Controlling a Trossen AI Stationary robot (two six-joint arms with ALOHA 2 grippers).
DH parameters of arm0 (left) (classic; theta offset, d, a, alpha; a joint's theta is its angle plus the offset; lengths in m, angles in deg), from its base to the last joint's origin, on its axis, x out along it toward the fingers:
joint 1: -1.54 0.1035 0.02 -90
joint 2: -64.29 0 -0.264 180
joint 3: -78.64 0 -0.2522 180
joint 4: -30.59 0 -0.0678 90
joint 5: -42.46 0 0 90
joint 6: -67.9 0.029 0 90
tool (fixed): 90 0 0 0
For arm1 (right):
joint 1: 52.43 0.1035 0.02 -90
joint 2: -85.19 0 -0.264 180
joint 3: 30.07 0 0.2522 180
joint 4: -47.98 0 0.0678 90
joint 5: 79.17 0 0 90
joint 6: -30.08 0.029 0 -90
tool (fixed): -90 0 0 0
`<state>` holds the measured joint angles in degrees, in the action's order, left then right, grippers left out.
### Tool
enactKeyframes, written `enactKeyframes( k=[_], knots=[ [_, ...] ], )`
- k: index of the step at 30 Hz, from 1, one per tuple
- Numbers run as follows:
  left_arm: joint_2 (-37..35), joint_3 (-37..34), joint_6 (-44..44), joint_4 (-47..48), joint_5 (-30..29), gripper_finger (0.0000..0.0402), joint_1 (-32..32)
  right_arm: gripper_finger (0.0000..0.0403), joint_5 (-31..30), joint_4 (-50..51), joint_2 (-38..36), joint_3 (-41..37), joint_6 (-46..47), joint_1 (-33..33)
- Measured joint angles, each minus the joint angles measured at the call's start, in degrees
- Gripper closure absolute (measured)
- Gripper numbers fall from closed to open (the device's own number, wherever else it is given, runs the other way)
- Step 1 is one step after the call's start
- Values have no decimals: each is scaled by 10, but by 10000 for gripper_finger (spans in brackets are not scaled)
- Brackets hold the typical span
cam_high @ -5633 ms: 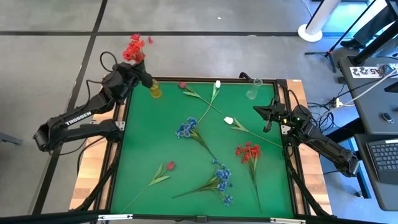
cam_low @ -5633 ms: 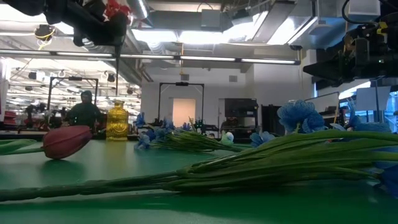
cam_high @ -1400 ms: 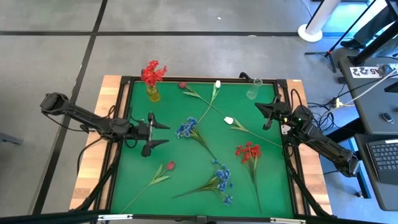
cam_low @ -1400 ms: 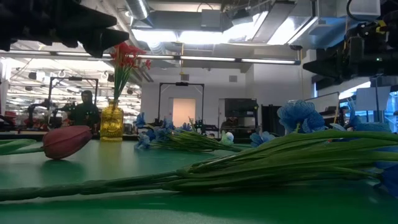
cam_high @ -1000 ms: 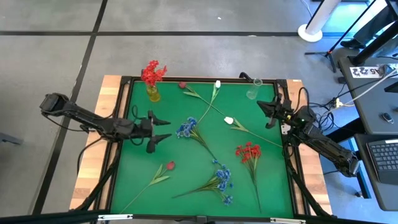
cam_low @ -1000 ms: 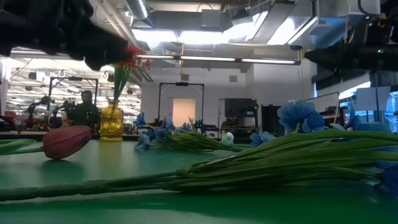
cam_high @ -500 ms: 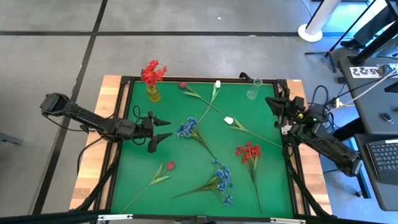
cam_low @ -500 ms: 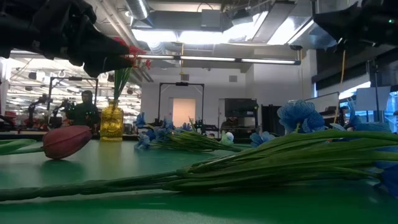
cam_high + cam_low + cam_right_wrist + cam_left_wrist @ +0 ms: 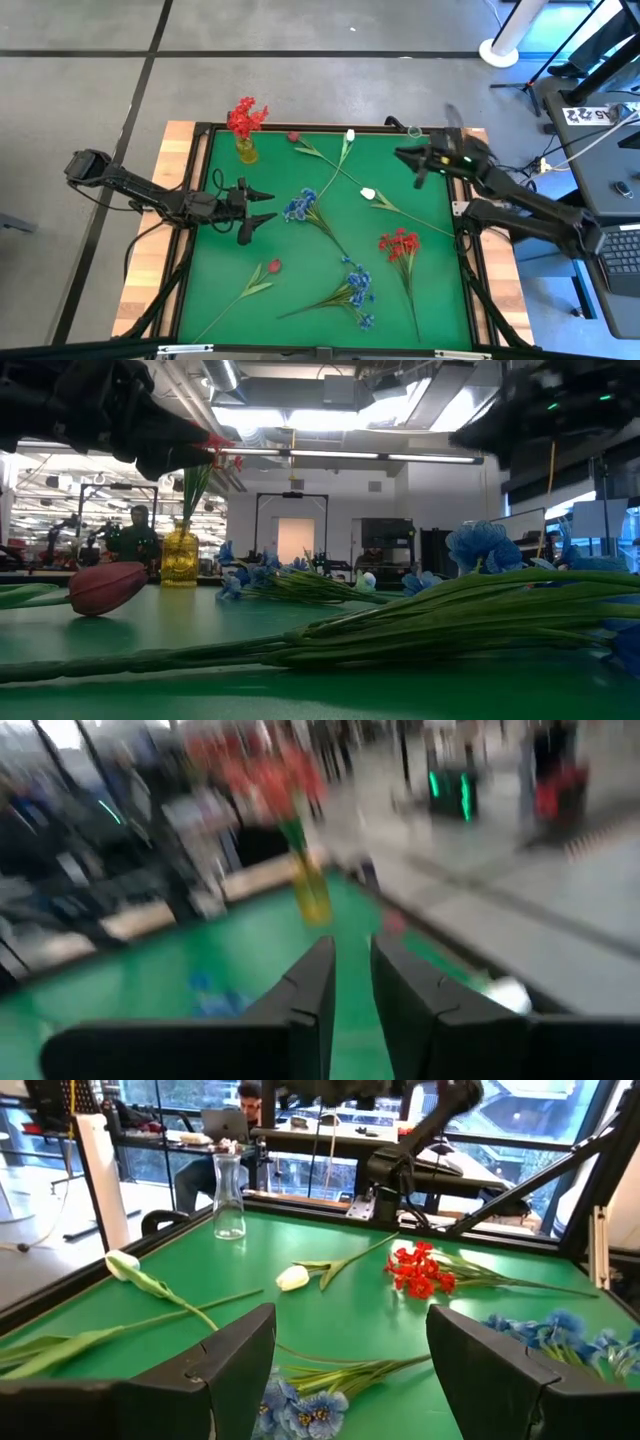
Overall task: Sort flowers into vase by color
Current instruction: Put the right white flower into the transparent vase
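Note:
A yellow vase (image 9: 246,148) at the far left holds a red blossom cluster (image 9: 245,116). A clear glass vase (image 9: 229,1200) stands at the far right corner. On the green mat (image 9: 300,300) lie two blue clusters (image 9: 298,207) (image 9: 357,285), a red cluster (image 9: 399,244), two white tulips (image 9: 368,193) and two red-pink tulips (image 9: 273,266). My left gripper (image 9: 270,206) hovers open just left of the farther blue cluster, pointing right. My right gripper (image 9: 408,163) hangs in the air by the clear vase, pointing left. Its fingers (image 9: 305,990) stand a narrow gap apart with nothing between them.
A red tulip (image 9: 293,137) and a white tulip (image 9: 350,135) lie near the far edge, their stems crossing mid-table. A black frame (image 9: 190,230) rims the mat. Beyond the table, a person (image 9: 137,535) sits at a desk.
My right gripper has left the table's right edge, risen, and swung toward the far edge and then the left. It now hangs beside the clear vase, turned to point left. The flowers lie as before.

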<state>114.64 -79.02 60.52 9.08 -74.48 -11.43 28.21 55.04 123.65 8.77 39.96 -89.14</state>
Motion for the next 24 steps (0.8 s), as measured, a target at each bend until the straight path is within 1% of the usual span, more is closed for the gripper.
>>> enactKeyframes(
  k=[4, 8, 11, 15, 17, 19, 21, 24],
  knots=[
    [0, 0, 4, 1, 0, 147, 0, 333, -12, 89, 127, 75, -62, 0],
    [0, 0, 4, 4, -1, 147, 0, 333, -52, 196, 221, 166, -113, 0],
    [0, 0, 4, 6, -2, 147, 0, 333, -71, 315, 272, 239, -139, 0],
    [0, 0, 6, 6, -26, 147, 0, 333, -102, 505, 311, 317, -175, 0],
    [0, 0, 25, 5, -49, 147, 0, 333, -103, 568, 316, 327, -172, 0],
    [0, 0, 33, 1, -78, 147, 0, 333, -100, 604, 315, 325, -161, 2],
    [0, 0, 33, 0, -99, 147, 0, 333, -97, 630, 313, 314, -144, 11],
    [0, 0, 30, 0, -103, 147, 0, 333, -97, 642, 314, 287, -116, 37]
  ],
)
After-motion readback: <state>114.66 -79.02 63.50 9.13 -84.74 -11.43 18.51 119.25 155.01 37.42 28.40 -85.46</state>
